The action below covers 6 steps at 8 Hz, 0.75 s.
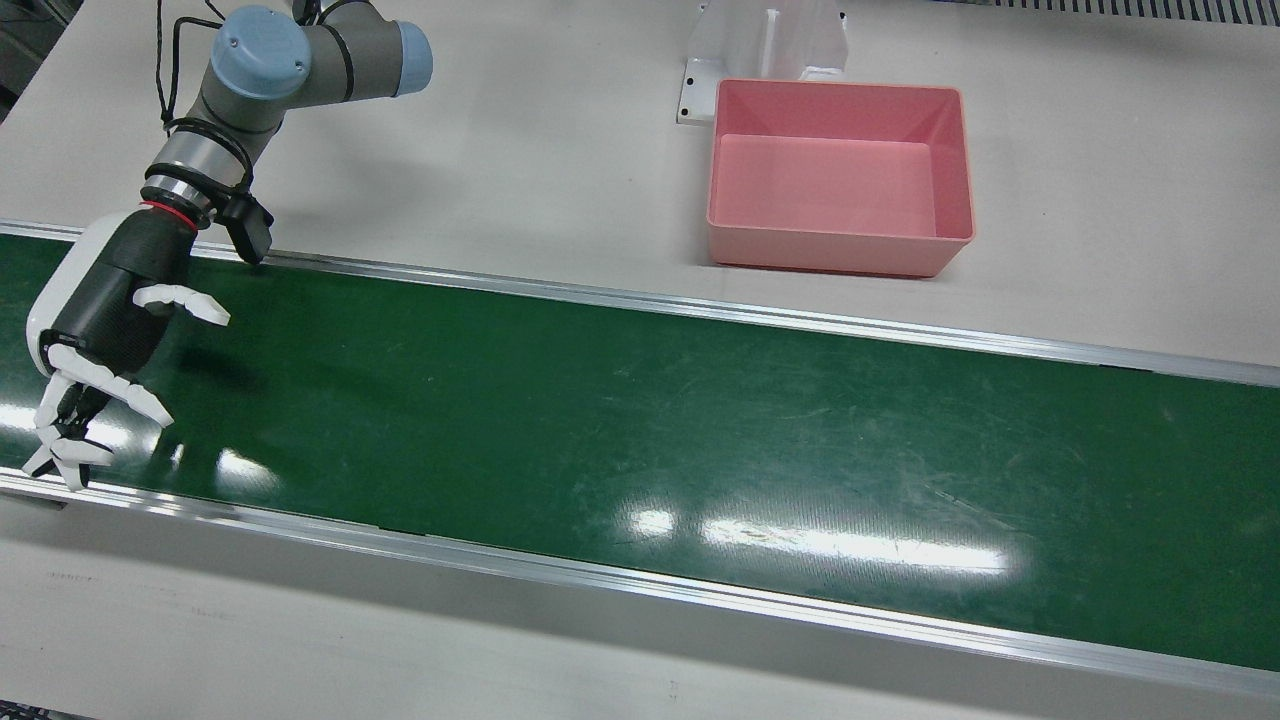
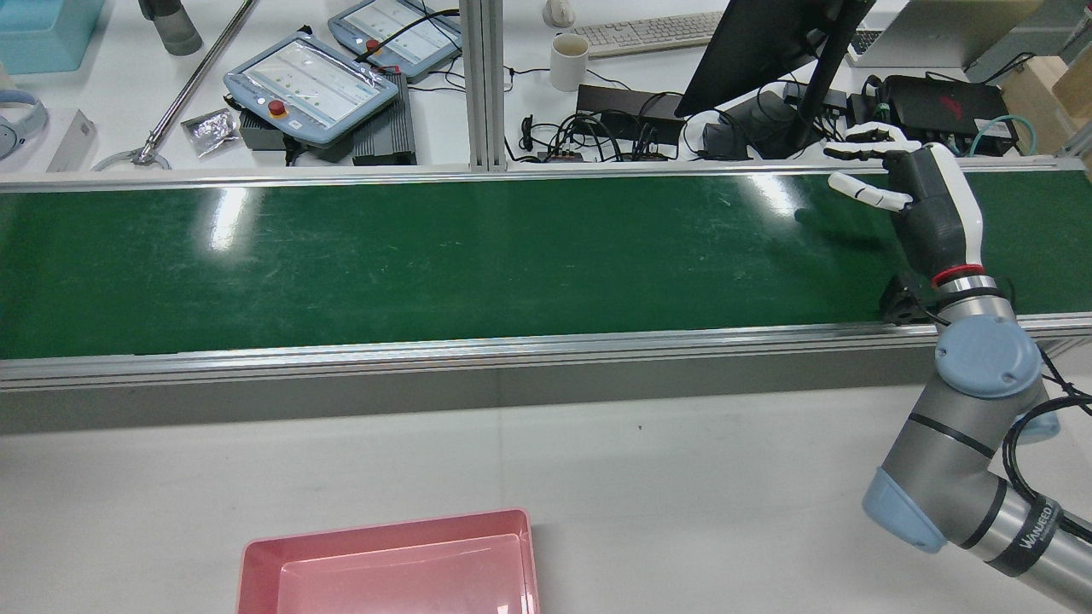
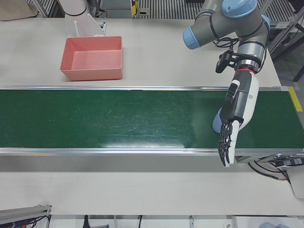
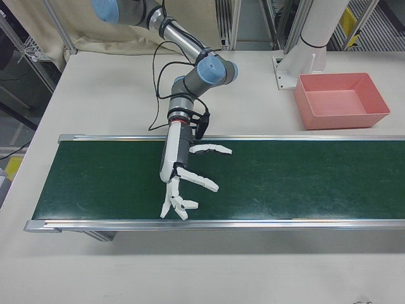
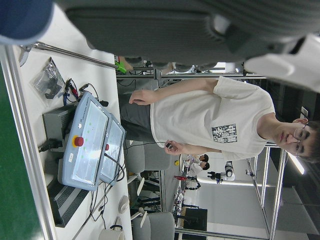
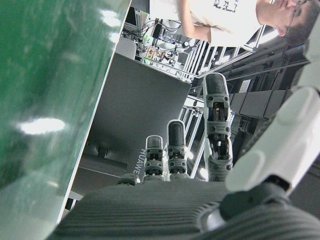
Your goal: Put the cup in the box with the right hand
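Your right hand (image 1: 100,330) is open. Its fingers are spread, it holds nothing, and it hangs low over the green belt (image 1: 640,420). I cannot find the cup for sure. In the left-front view a pale blue patch (image 3: 216,124) sits just beside the left hand, but it may only be a shine on the belt. The pink box (image 1: 945,235) is far from the hand, off the belt on the worktop. A cup is most likely light, hard and smooth, so I think it could tip or slip. Hold it around the middle of its side, thumb on one side and fingers on the other, and squeeze gently. The left hand (image 5: 190,30) shows plainly, stretched out over the belt's edge.
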Each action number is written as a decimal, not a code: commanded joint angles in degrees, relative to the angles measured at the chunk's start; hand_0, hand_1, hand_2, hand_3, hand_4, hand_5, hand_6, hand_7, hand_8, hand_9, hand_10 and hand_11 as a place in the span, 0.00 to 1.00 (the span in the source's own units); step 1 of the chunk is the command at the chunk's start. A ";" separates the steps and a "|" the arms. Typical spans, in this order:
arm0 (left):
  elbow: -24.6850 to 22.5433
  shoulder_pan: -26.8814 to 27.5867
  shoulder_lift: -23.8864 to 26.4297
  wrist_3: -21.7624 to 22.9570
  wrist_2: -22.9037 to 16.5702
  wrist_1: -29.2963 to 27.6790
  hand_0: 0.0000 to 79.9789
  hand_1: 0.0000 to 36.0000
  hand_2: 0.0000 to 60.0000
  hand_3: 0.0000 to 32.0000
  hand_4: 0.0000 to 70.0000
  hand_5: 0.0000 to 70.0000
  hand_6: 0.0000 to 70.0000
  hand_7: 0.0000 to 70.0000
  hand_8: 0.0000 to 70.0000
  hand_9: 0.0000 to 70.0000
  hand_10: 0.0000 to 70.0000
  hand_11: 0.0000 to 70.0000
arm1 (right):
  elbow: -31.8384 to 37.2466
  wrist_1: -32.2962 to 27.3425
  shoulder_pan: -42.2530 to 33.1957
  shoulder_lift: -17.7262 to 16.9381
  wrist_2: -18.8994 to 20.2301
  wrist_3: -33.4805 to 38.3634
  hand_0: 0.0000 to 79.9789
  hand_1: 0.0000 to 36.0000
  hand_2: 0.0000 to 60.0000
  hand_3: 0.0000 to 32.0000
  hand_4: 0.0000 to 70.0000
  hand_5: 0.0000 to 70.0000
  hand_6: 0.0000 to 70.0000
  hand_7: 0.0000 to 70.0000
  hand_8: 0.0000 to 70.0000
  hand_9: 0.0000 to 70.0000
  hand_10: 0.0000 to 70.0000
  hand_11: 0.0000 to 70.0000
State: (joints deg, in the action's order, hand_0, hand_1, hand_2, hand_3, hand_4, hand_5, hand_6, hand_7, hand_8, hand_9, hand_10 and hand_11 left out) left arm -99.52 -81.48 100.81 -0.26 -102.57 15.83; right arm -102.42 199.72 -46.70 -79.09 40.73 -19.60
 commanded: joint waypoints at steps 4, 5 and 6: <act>0.03 0.00 0.00 0.00 0.00 -0.01 0.00 0.00 0.00 0.00 0.00 0.00 0.00 0.00 0.00 0.00 0.00 0.00 | 2.23 -0.03 0.12 0.96 0.14 -0.17 0.51 0.06 0.24 0.00 0.96 0.00 0.14 0.69 0.14 0.30 0.00 0.00; 0.03 0.00 0.00 0.00 0.00 -0.01 0.00 0.00 0.00 0.00 0.00 0.00 0.00 0.00 0.00 0.00 0.00 0.00 | 2.23 -0.03 0.20 1.05 0.14 -0.26 0.52 0.06 0.21 0.00 0.96 0.00 0.14 0.70 0.14 0.30 0.00 0.00; -0.06 0.00 0.00 0.00 0.00 -0.01 0.00 0.00 0.00 0.00 0.00 0.00 0.00 0.00 0.00 0.00 0.00 0.00 | 2.23 -0.03 0.38 1.05 0.14 -0.26 0.52 0.06 0.21 0.00 0.93 0.00 0.14 0.69 0.14 0.30 0.00 0.00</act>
State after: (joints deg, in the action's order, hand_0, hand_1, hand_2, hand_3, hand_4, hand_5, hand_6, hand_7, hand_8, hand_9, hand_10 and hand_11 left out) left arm -99.49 -81.45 100.81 -0.26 -102.57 15.82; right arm -100.30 199.69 -46.55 -78.11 40.86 -19.81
